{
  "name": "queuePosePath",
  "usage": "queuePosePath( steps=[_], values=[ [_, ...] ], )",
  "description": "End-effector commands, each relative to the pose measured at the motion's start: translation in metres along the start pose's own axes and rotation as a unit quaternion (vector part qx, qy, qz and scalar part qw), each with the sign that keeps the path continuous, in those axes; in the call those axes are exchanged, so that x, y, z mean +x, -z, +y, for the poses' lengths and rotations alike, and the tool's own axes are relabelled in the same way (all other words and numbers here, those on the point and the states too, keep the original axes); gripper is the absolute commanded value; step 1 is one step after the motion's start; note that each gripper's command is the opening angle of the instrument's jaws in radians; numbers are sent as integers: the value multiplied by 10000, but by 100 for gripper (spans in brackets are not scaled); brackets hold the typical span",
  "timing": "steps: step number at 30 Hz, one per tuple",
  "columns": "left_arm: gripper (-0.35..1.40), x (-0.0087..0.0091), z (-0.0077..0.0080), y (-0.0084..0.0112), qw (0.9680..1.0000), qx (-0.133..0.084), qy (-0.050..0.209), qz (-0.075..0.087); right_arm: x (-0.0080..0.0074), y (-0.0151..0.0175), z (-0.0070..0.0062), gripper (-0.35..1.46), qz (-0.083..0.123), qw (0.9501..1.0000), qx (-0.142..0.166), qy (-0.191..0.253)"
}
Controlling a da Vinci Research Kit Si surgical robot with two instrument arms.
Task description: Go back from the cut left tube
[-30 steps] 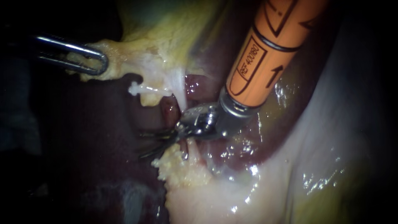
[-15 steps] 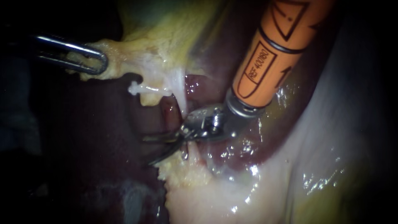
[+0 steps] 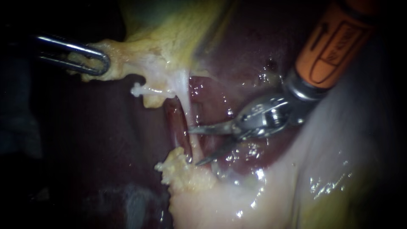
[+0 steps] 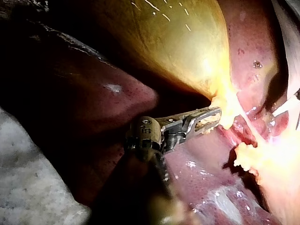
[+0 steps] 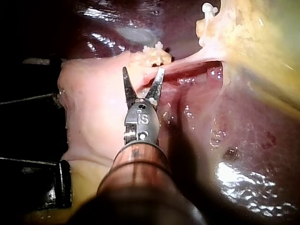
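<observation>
Cut left tube [image 3: 140, 90] was judged to be the pale knobbed stub that jutted free just below the held fat, well clear of both blades. Liver [image 3: 237, 46] formed the dark red bed beneath everything. A blade tip dragged across it on withdrawal would likely score its wet surface. Gallbladder [image 4: 173, 47], yellow-green, was stretched toward the left instrument [image 3: 99, 63], whose jaws were clamped on fatty tissue [image 3: 121, 63] at its narrow end. Too much pull there could tear that attachment or the thin membrane below it. Right instrument [image 3: 194, 146] entered from the upper right with its two blades spread wide and holding nothing. Its upper blade tip lay at, perhaps touching, the uncut tube [image 3: 182, 93], a pale-and-red strand that ran from the gallbladder's neck down to a fatty lump [image 3: 182, 171]. In the right wrist view the strand crossed at the tip of one open blade. The main hazard was judged to lie here: closing the blades, or drawing back at a slant instead of along the shaft, could nick or snag this strand. No dish, tray or other vessel appeared. The gallbladder was the only sac, and its contents could not be seen.
</observation>
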Motion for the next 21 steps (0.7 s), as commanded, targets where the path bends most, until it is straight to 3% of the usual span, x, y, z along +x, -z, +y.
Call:
queuePosePath(
  steps=[1,7,15,21],
  values=[
    [-35,0,0,0,10000,-1,0,-1,0,5,1,145,-12,10000,-30,20],
    [-35,0,-1,0,10000,-1,-1,-1,-3,32,4,145,-76,9997,-215,58],
    [-35,-2,-4,-3,10000,7,-9,3,-5,40,5,145,-89,9996,-268,18],
    [-35,-2,-13,-25,10000,34,-23,17,-5,40,5,145,-89,9996,-266,19]
  ],
)
